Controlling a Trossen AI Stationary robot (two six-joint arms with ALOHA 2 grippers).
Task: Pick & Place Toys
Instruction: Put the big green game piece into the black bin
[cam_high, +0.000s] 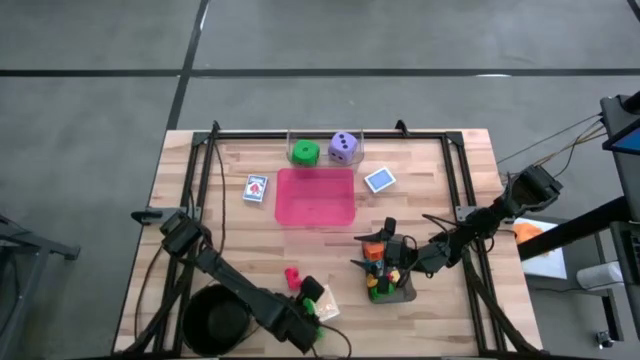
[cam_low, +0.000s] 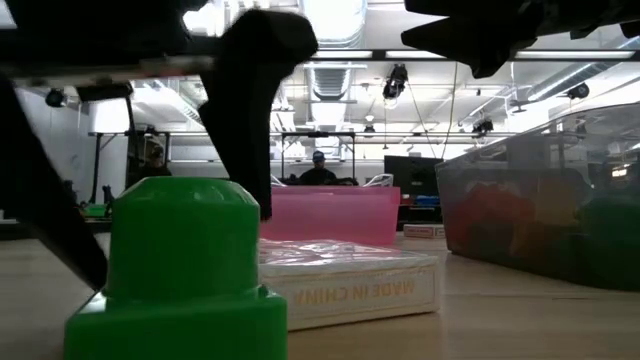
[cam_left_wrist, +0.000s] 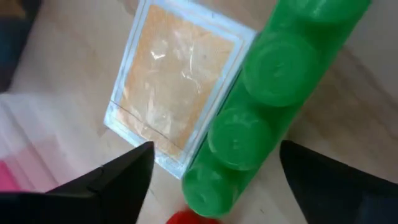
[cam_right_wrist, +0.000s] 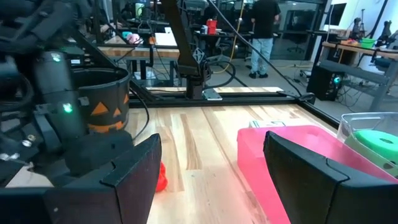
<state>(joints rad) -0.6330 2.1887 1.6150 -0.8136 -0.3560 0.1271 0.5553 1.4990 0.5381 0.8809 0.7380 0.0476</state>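
Note:
A long green brick (cam_left_wrist: 261, 106) lies on the table near the front edge, next to an orange card (cam_left_wrist: 174, 87) in clear wrap. My left gripper (cam_high: 312, 308) is open over them, with one finger on each side of the green brick (cam_low: 180, 270), not touching it. A small red brick (cam_high: 292, 275) lies just behind. My right gripper (cam_right_wrist: 211, 174) is open and empty, above a grey tray (cam_high: 403, 293) that holds several bricks. A green die (cam_high: 305, 152) and a purple die (cam_high: 343, 147) sit in a clear tray at the far edge.
A pink tray (cam_high: 315, 197) lies at mid-table, with a blue card (cam_high: 256, 188) to its left and another (cam_high: 380, 180) to its right. A black bowl (cam_high: 215, 320) with a pumpkin face (cam_right_wrist: 99, 106) stands at the front left. People stand in the room beyond.

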